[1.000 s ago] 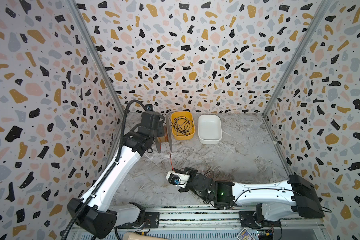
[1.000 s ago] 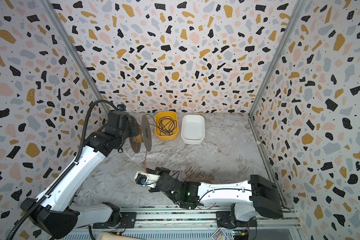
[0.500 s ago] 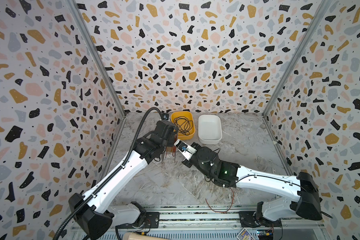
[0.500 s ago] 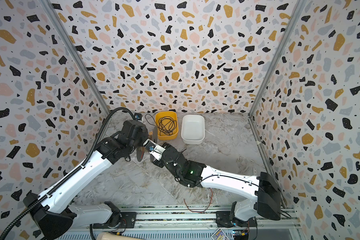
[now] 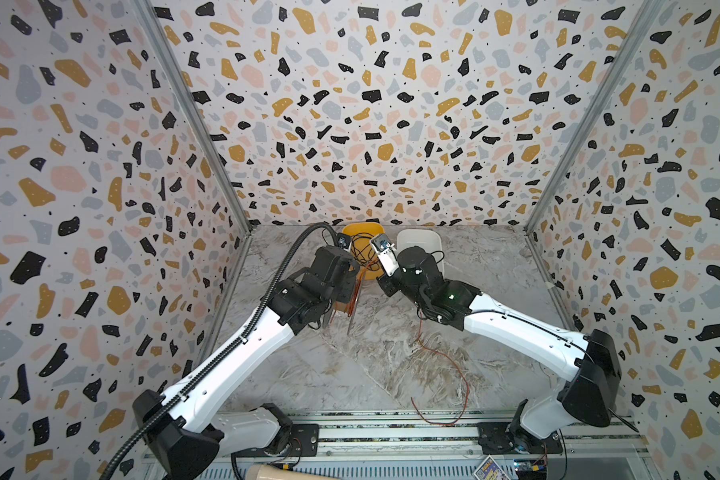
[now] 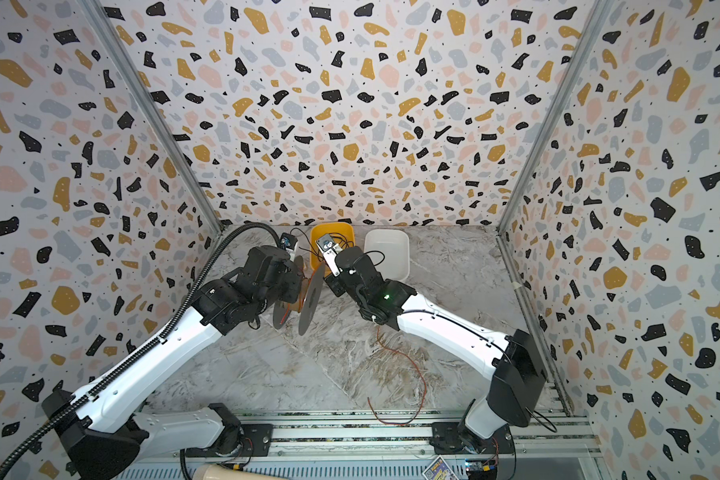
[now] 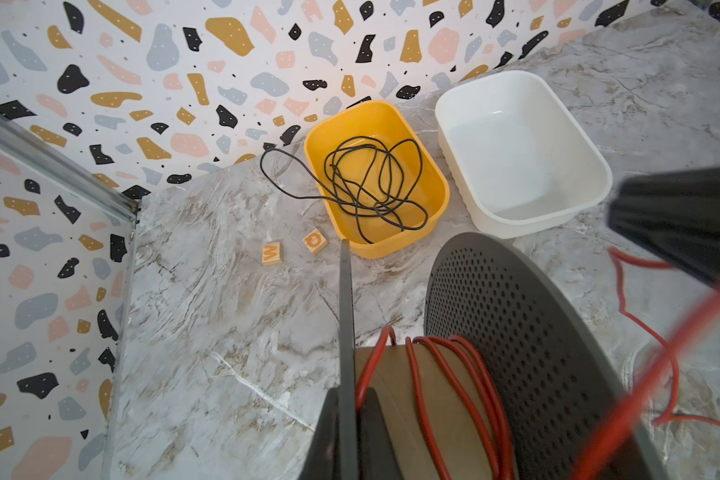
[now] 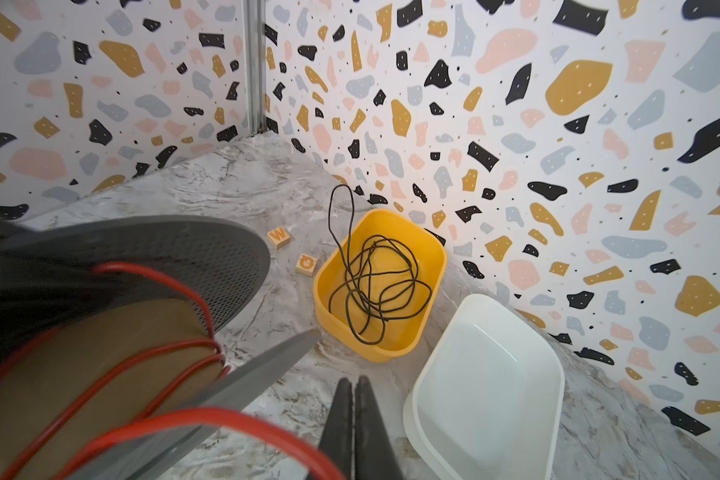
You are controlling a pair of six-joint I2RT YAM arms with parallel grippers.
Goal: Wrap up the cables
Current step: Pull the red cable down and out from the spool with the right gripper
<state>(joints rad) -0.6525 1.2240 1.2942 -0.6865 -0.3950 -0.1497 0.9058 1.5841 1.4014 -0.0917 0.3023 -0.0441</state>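
Plainly shows the left gripper (image 7: 348,399) clamped tight on the thin edge of one grey perforated flange of the spool (image 7: 516,332); holds that spool tilted and raised off the marble table (image 7: 225,332), near the middle in both top views.

Finds the red-orange wire (image 7: 462,374) wound in several turns round the brown core between the two flanges; traces the free length of the same wire (image 5: 467,390) down under the right arm and across the table to a loose curl at the near edge, by the rail.

Puts the right gripper (image 8: 354,399) just beside the spool, its two black fingers pressed together; catches a blurred red strand crossing right in front of them; cannot tell whether any wire is pinched between them.

Sets the yellow tub (image 7: 395,245) against the back wall, with a tangled black wire (image 7: 375,183) inside and one loop trailing over the rim onto the table; sets the white tub (image 7: 528,224) just beside it.

Counts two wooden letter tiles (image 7: 272,253) flat on the table, near the yellow tub on the side away from the white one.
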